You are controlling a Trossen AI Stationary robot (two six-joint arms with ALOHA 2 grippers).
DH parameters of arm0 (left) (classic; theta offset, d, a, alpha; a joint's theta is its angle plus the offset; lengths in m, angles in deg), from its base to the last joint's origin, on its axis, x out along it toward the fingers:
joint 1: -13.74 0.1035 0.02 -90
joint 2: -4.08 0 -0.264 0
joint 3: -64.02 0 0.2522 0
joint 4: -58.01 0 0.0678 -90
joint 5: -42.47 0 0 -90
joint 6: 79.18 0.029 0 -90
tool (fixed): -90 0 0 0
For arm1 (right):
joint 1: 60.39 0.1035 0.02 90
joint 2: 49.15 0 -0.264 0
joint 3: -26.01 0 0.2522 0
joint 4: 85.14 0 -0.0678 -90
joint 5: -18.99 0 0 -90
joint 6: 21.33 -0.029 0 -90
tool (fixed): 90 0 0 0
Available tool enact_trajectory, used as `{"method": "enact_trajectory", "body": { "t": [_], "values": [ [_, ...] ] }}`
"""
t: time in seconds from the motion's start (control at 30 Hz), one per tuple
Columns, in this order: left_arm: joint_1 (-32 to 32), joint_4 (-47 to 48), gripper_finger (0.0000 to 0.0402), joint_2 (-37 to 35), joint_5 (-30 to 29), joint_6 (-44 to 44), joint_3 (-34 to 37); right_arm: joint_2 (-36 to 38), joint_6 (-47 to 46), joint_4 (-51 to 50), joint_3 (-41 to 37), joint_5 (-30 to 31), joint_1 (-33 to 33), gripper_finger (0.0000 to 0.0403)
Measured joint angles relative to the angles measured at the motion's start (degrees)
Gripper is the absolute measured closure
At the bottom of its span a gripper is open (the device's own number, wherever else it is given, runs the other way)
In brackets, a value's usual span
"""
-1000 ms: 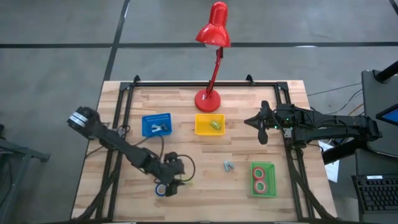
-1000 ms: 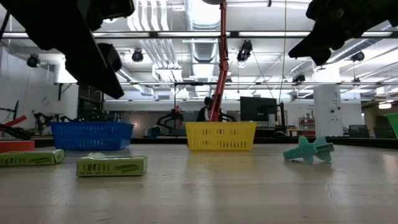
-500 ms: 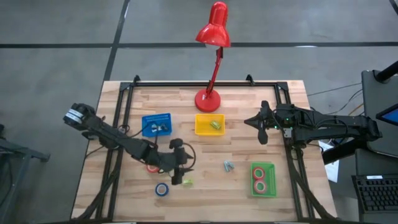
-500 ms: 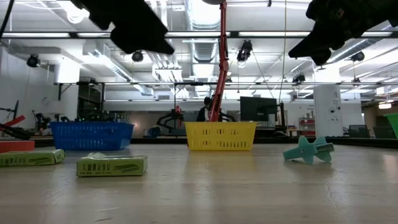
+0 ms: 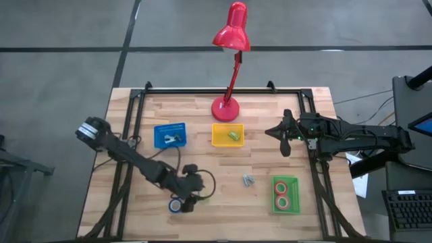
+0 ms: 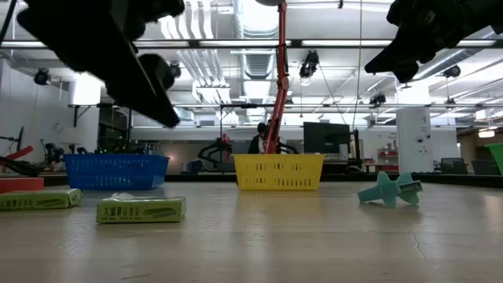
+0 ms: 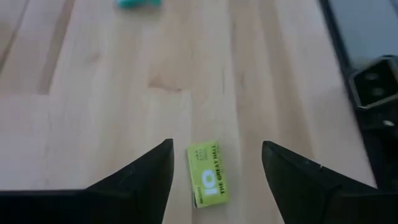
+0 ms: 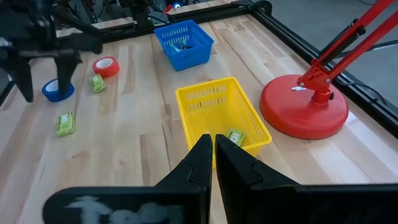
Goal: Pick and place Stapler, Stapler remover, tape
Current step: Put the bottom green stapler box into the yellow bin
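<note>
My left gripper [image 5: 190, 198] [image 7: 217, 149] hovers open over the table's near middle. Its fingers stand on either side of a small green staples box [image 7: 208, 180] [image 5: 202, 197] that lies flat on the wood, and they do not touch it. A blue tape roll [image 5: 175, 204] lies just left of that gripper, and a red roll [image 8: 106, 65] lies beyond it. Two red rolls sit in the green bin [image 5: 285, 194]. The teal staple remover [image 5: 248, 180] [image 6: 391, 190] lies on the table. My right gripper [image 5: 271, 130] [image 8: 212, 140] waits shut at the right, above the table.
A blue bin [image 5: 169, 135] and a yellow bin [image 5: 227, 133], each with small items inside, stand at the far middle. A red desk lamp [image 5: 225, 108] stands behind them. One more green box lies on the wood. A black frame rail [image 5: 131, 128] borders the table.
My left gripper rose and swung toward the far right, uncovering the red tape roll. Then it came back down toward the near edge, beside the blue tape and over the green box. The things on the table stayed put.
</note>
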Motion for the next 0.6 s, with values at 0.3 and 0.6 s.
{"method": "enact_trajectory", "body": {
  "t": [0.3,0.6],
  "values": [
    [-0.4,-0.9,0.0141,7.3,0.1,-3.8,-0.2,0.0,-0.1,-0.1,0.0,0.0,0.0,0.0385],
    [-0.6,-5.7,0.014,12.3,2.4,-3.5,-0.2,0.0,0.0,-0.1,0.0,0.0,0.0,0.0385]
  ]
}}
